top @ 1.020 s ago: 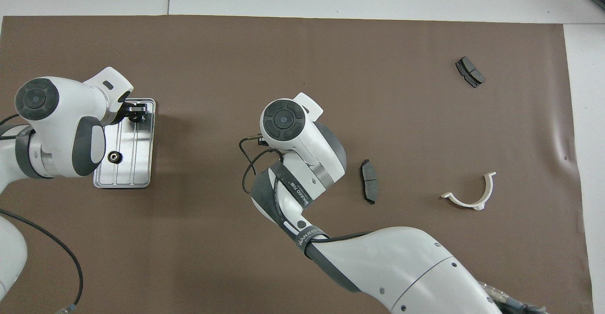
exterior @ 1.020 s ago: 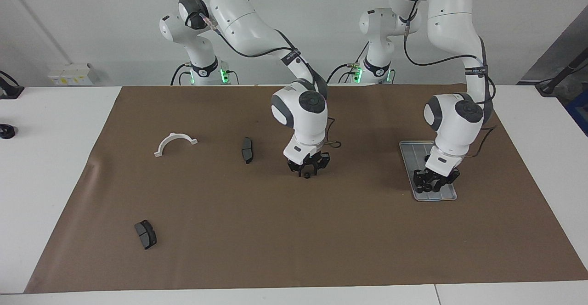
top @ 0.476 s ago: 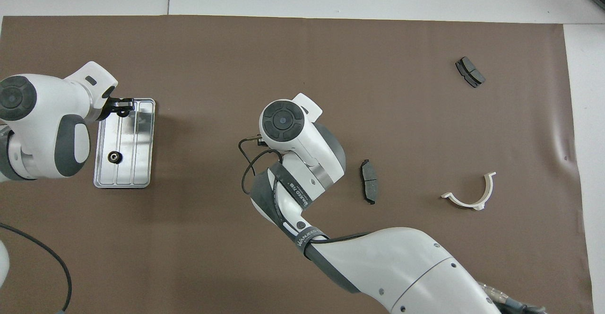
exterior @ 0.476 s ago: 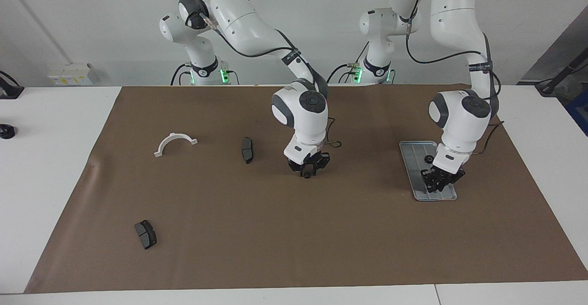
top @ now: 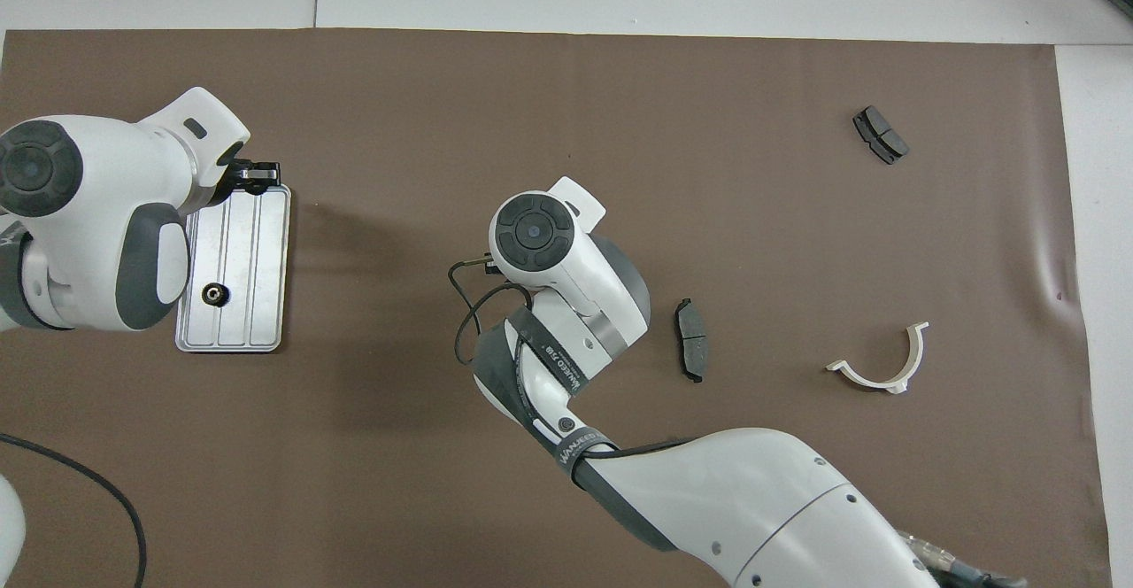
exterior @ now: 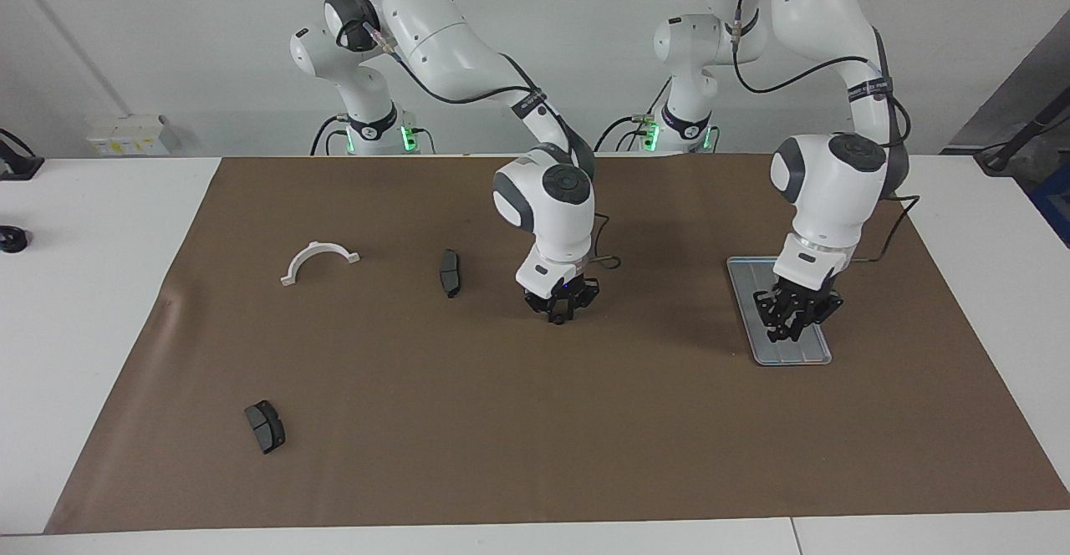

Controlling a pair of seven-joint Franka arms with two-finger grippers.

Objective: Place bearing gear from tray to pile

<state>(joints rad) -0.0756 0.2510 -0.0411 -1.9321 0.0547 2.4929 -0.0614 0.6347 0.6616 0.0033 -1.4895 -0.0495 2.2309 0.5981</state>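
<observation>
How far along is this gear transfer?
Done: nothing visibly delivered. In hand: the right gripper, still closing, has a small dark part at its tips over the mat's middle; the left gripper hangs over the tray. Left: one gear on the tray.

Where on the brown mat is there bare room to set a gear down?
Bare mat lies between the two brake pads and between bracket and nearer pad. Crowded: tray, under the left end effector.
</observation>
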